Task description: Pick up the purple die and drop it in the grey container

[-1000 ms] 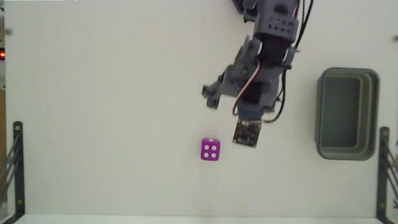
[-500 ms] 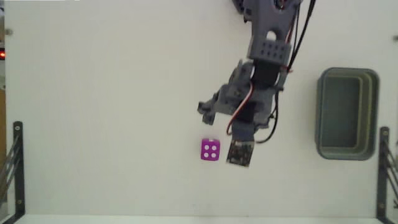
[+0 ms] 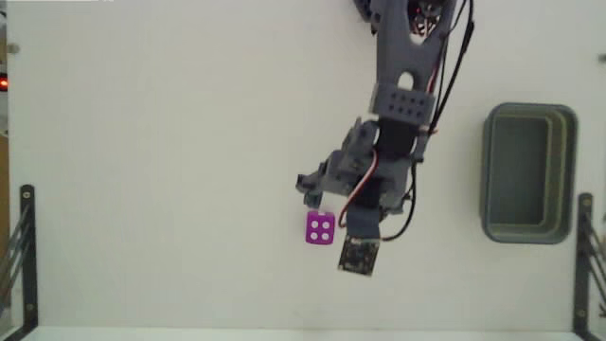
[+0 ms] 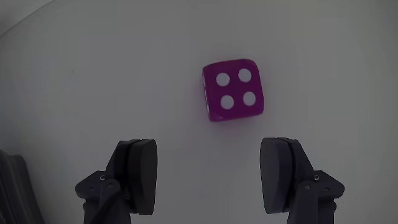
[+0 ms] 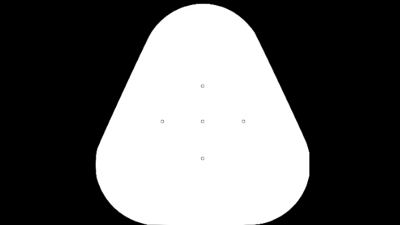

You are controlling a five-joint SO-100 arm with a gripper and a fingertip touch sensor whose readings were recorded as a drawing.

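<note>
White table (image 3: 151,170) carries everything. Grey container (image 3: 527,173) sits at the fixed view's right edge, empty. Gripper (image 4: 211,180) hangs over the purple die (image 4: 232,90), jaws spread wide, likely to straddle it; die untouched, four up.

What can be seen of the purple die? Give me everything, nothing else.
The purple die is a small, glossy magenta cube with rounded corners and white round pips; it looks like translucent plastic. Its four-pip face points up. It lies flat on the white table, alone and untouched. In the wrist view it lies beyond the two open fingers, slightly right of the middle of their gap. In the fixed view it lies just below the arm's gripper, well left of the grey container.
</note>
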